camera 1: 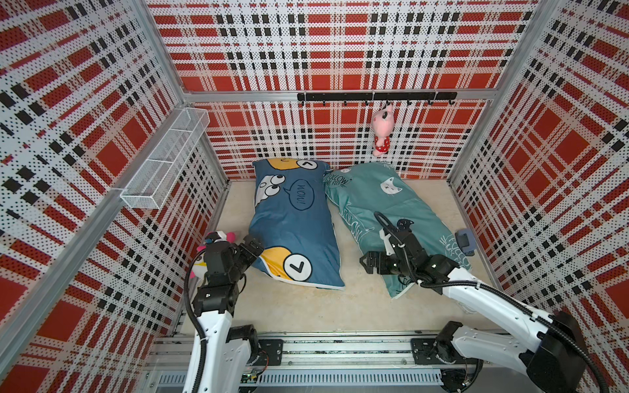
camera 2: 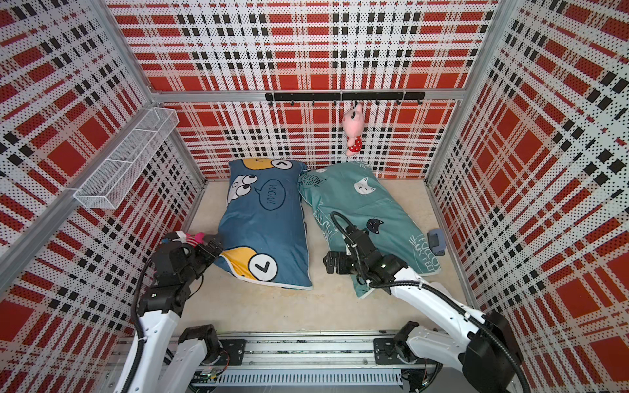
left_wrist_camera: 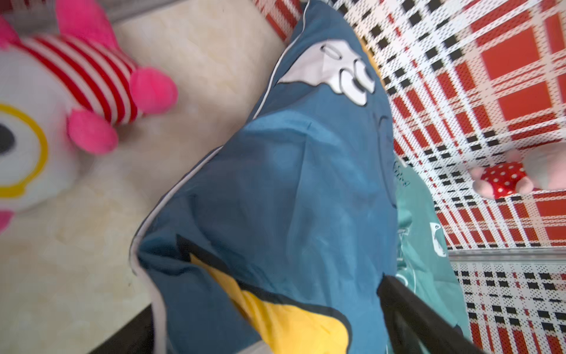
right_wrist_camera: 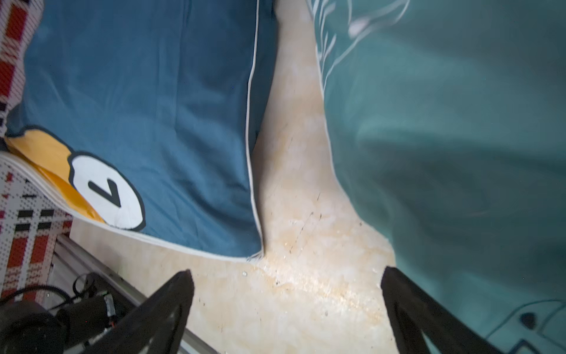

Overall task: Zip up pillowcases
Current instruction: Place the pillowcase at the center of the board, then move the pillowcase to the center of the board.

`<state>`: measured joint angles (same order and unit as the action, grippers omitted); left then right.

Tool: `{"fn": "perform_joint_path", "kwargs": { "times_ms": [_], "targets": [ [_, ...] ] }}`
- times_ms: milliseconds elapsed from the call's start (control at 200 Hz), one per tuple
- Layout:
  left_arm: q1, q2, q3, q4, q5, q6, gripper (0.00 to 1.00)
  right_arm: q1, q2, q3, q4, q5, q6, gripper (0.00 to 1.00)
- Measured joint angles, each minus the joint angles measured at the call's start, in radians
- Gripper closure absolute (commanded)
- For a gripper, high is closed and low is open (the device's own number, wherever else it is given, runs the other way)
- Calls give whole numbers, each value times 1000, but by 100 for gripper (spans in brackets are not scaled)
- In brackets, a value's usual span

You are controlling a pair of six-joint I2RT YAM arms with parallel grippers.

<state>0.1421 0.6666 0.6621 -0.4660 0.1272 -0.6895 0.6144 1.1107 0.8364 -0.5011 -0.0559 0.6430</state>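
Likely approach step: blue pillowcase (camera 1: 296, 221) and teal pillowcase (camera 1: 384, 200) lie side by side on the counter (camera 1: 306, 306). My left end effector (camera 1: 253, 246) gapes around blue's near corner; my right end effector (camera 1: 367, 262) gapes empty. Next, I judge: find a zipper pull.

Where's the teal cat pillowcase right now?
In both top views the teal pillowcase lies on the right side, just right of the blue pillowcase, with the open right gripper at its near-left edge.

Left arm (camera 1: 211, 326): upright, wrist bent forward and inward.
Left gripper (camera 1: 253, 247): jaws wide apart.
Right arm (camera 1: 493, 299): stretched low, forearm angled inward.
Right gripper (right_wrist_camera: 286, 272): jaws wide apart, nothing between them.
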Motion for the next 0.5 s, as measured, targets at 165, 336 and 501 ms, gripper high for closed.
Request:
{"fn": "perform_joint_path", "kwargs": {
  "times_ms": [165,336,501],
  "targets": [
    [-8,39,137,-11,-80,65,2,-308,46,137,-31,-21,-138,0],
    [-29,49,199,-23,-122,98,2,-615,224,256,32,-93,-245,0],
    [-55,13,199,-58,-192,132,2,-752,464,369,123,-133,-328,0]
  ]
}}
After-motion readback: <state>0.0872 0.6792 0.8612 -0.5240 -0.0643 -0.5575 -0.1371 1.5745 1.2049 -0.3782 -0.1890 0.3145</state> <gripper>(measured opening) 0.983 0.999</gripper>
